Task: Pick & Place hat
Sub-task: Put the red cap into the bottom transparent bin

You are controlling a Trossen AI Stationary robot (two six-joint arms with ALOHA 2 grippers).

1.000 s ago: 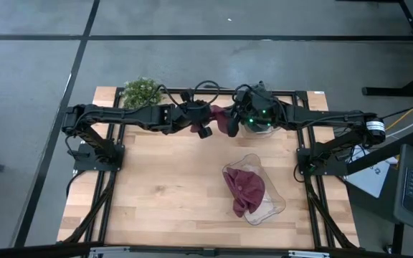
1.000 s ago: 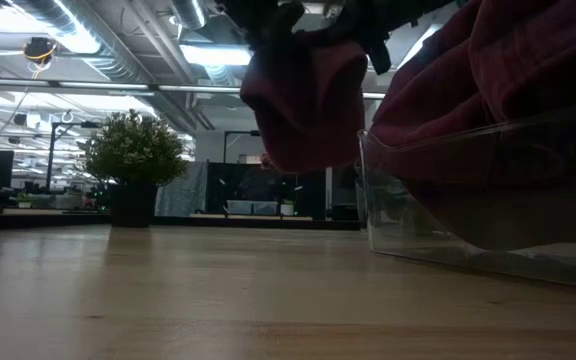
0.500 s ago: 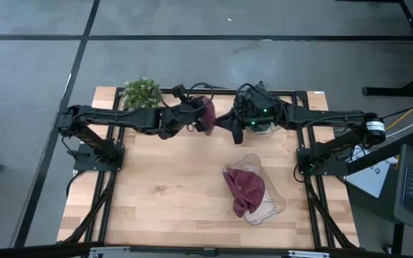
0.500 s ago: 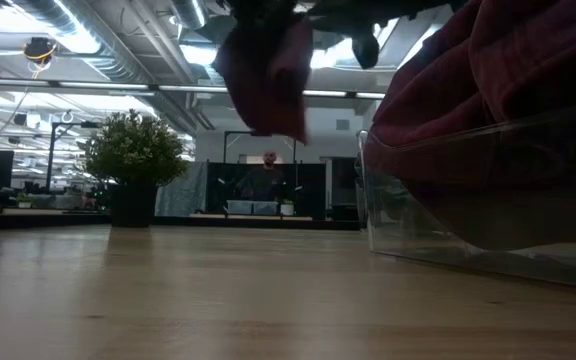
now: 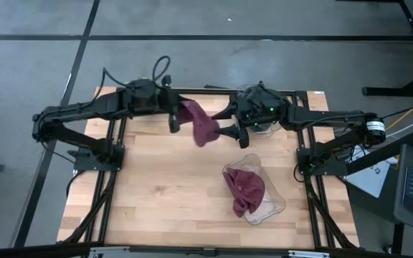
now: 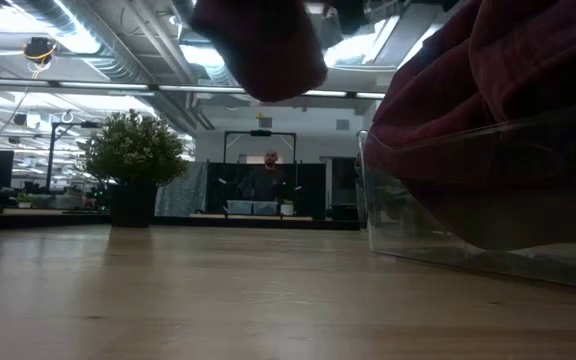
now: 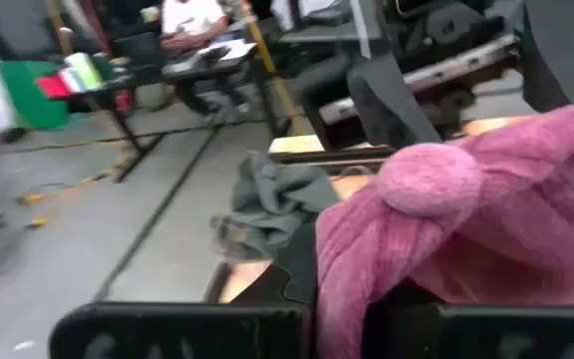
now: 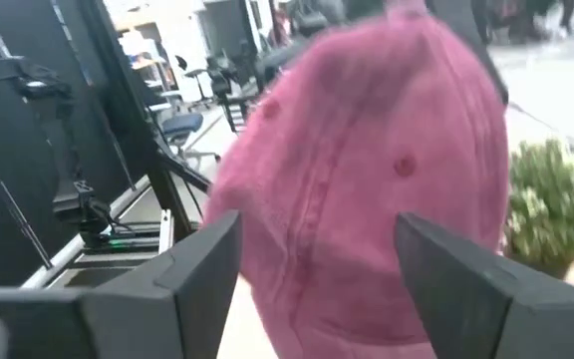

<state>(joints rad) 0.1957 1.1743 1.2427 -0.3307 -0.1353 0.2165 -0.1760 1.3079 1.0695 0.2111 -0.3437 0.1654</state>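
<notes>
Hat (image 5: 203,127) now hangs in the air over the far middle of the table (image 5: 163,186), held by the left gripper (image 5: 175,116) alone; a second ago both grippers were pinching it between them, and half a second ago the right one was already letting go. The left jaws are clamped shut on the hat's edge, and the left wrist view shows pink cloth bunched right against the fingers. The right gripper (image 5: 229,122) stands just beside the hat with its jaws spread wide, nothing between them; its wrist view looks straight at the crown of the cap through the open fingers. So the handover from right to left looks complete, and the left arm has swung the hat away from the right arm, toward its own side. A second dark red hat (image 5: 244,188) lies in the clear tray (image 5: 274,206) on the right half of the table. Placing the carried hat is not yet done.
</notes>
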